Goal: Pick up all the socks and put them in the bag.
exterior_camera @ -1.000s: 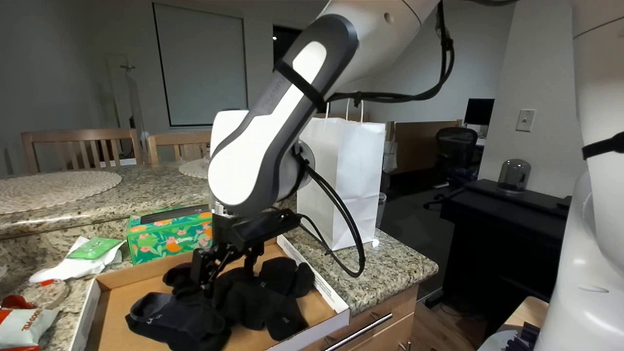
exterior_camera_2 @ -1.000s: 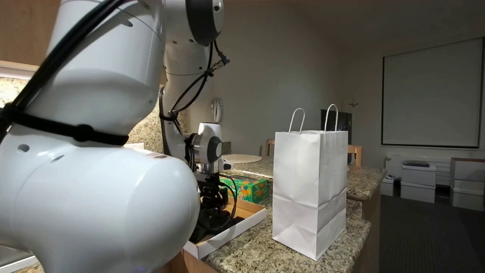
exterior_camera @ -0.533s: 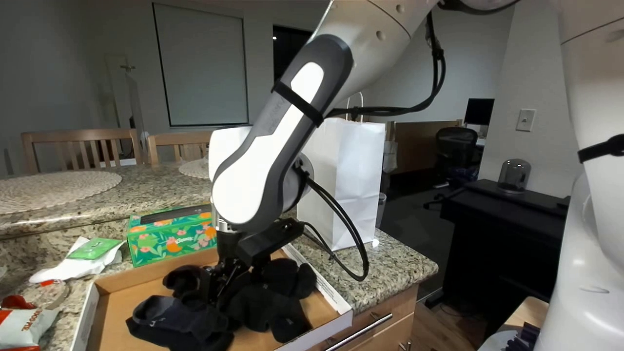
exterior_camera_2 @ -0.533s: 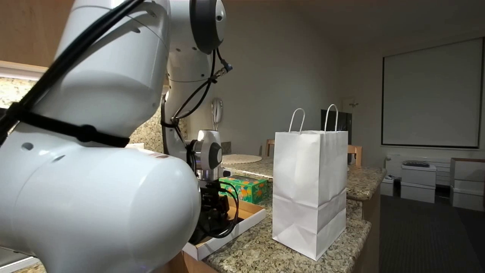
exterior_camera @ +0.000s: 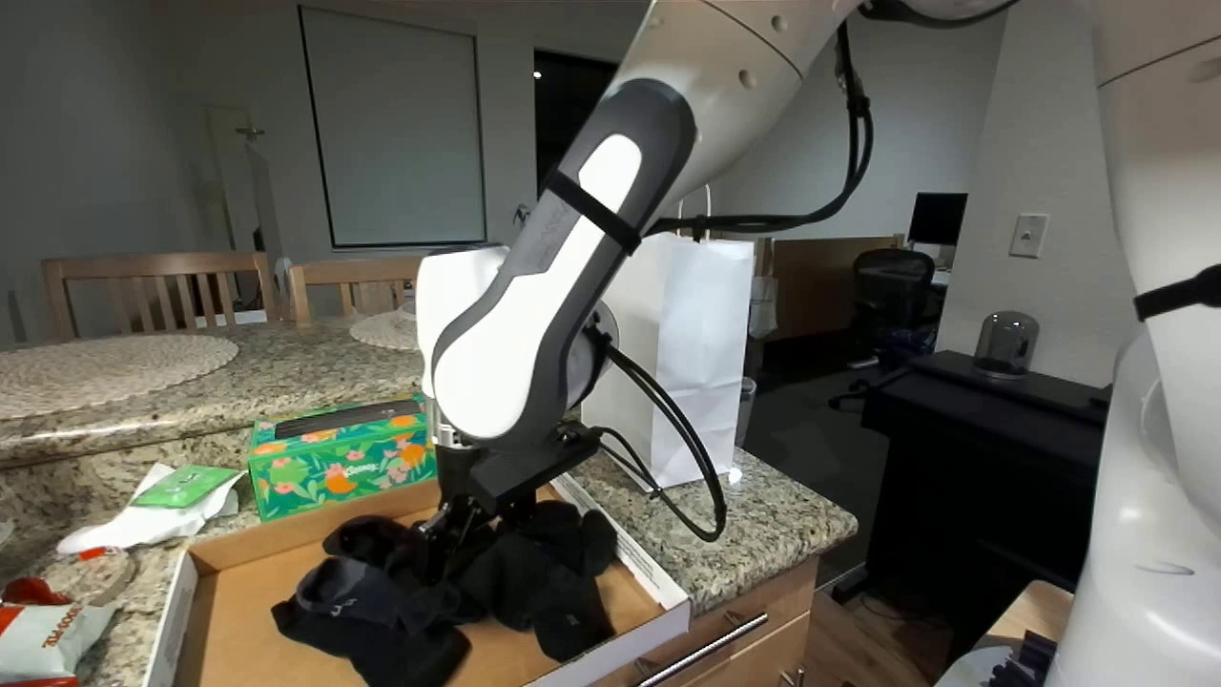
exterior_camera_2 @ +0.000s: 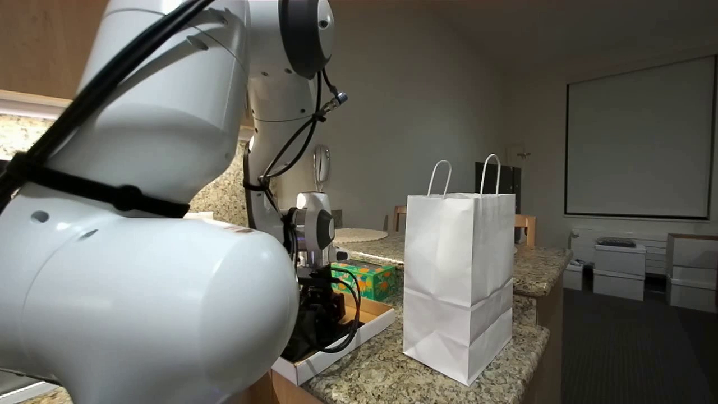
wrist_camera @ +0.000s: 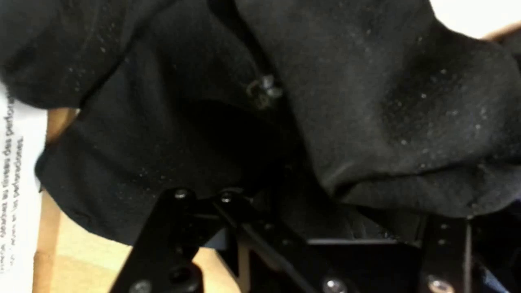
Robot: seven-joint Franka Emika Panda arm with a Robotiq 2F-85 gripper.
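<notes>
While the hand sits among the black socks in the cardboard tray, I'd call this the grasp step; its tips are buried, so can't tell if it's spread or pinching one. Next move probably: secure fabric, lift above bag height. White bag stands upright on the table near the tray, contents hidden.

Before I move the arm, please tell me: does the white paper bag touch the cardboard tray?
Apart. In both exterior views, a strip of granite countertop shows between the wall of the cardboard tray and the base of the white paper bag.
</notes>
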